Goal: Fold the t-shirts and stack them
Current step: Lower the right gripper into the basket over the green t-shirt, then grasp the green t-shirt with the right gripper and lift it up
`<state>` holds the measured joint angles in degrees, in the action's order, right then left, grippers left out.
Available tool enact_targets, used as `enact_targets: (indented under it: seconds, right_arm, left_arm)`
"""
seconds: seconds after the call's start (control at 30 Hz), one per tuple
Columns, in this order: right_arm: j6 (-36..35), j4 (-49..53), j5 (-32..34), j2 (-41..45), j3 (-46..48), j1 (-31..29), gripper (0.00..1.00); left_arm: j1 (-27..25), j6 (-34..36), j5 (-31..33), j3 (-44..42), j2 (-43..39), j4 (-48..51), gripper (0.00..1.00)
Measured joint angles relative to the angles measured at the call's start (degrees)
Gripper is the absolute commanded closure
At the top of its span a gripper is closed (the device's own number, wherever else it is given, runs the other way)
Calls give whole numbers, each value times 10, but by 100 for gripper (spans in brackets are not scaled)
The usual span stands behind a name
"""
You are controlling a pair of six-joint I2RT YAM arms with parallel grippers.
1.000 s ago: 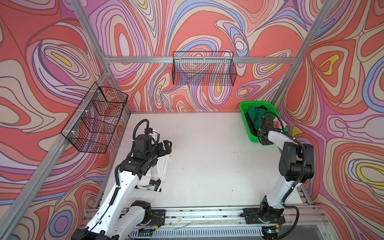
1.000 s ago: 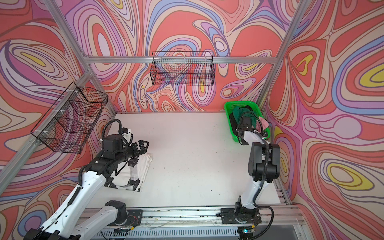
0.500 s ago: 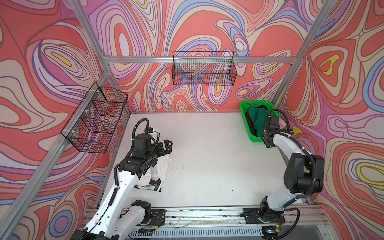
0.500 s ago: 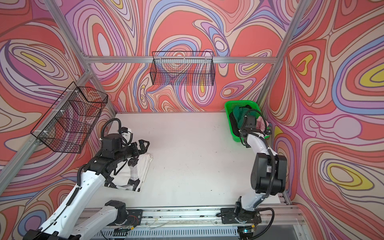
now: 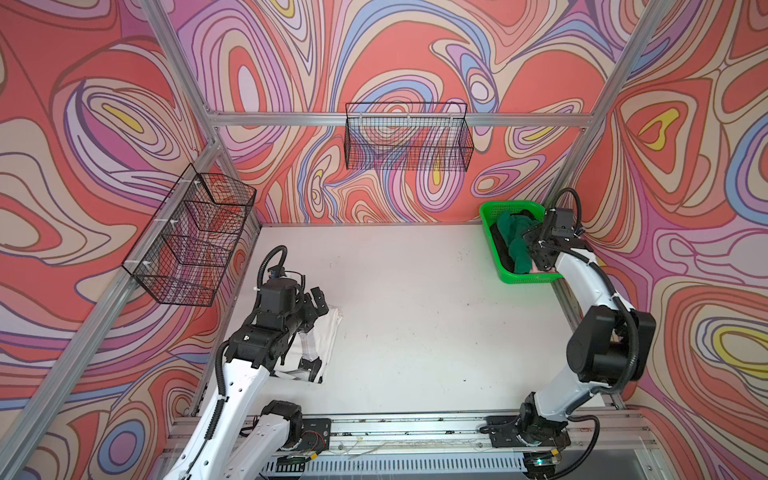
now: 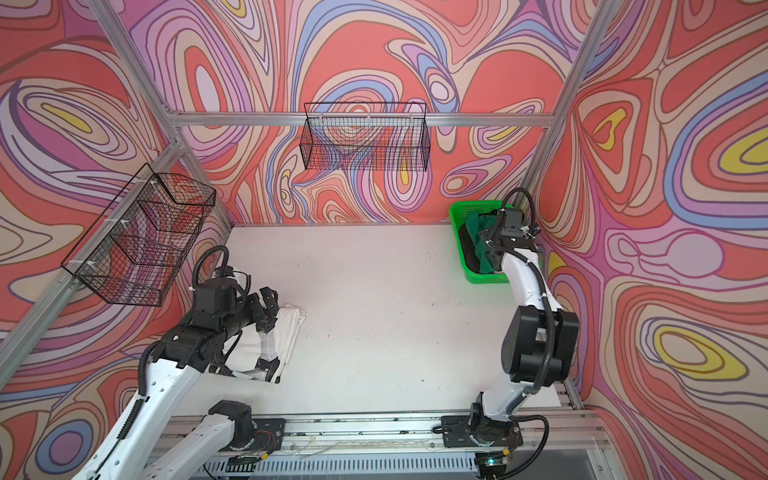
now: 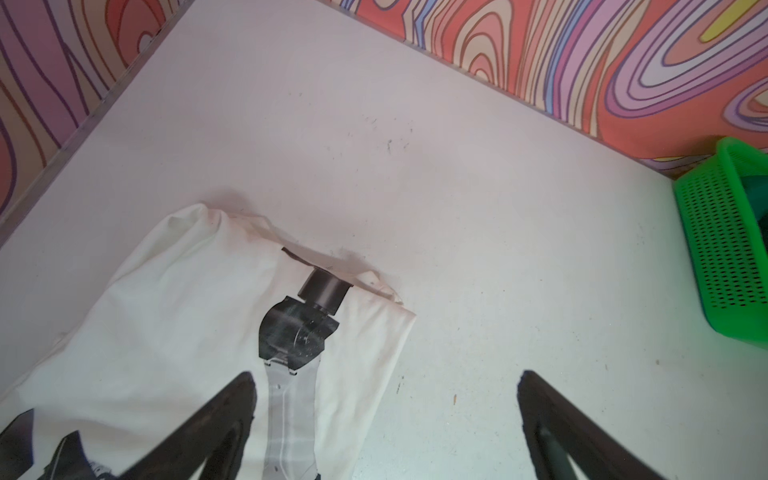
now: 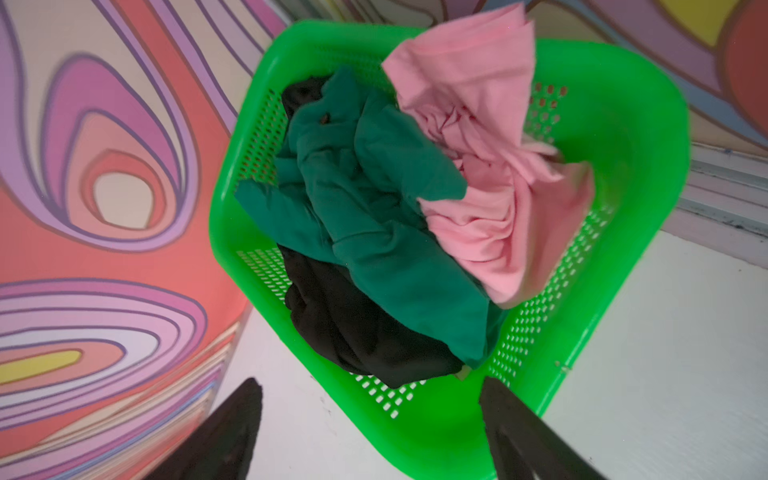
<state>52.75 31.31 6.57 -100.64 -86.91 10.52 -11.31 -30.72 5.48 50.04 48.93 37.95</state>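
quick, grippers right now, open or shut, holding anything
left gripper: open, holding nothing, at the edge of the white t-shirt
right gripper: open, holding nothing, over the green basket

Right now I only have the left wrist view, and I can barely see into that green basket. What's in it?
Observer: Three crumpled shirts. A dark green shirt lies over a black shirt, with a pink shirt beside them.
Operator: Where's the right claw?
Observer: The right claw hangs just above the basket, jaws open, holding nothing.
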Motion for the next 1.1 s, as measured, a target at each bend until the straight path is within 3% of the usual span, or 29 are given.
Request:
enact_targets:
  seconds: [0.1, 0.37, 0.57, 0.67, 0.87, 1.1]
  right_arm:
    - [-23, 15, -11, -65, -50, 0, 31]
    - [-73, 69, -14, -216, -199, 0, 43]
    - [-100, 105, 17, -269, -266, 0, 55]
    - [-113, 119, 31, -297, -299, 0, 74]
    - [-128, 126, 24, -310, -310, 0, 98]
    - [-127, 104, 12, -282, -271, 0, 100]
  left_arm:
    - [0, 0, -1, 0, 17, 13, 0]
    - [1, -5, -25, 5, 35, 26, 0]
    - [1, -4, -52, 6, 37, 26, 0]
    - [2, -4, -57, 6, 35, 26, 0]
    - [4, -4, -72, 6, 33, 26, 0]
    - [9, -4, -83, 6, 33, 26, 1]
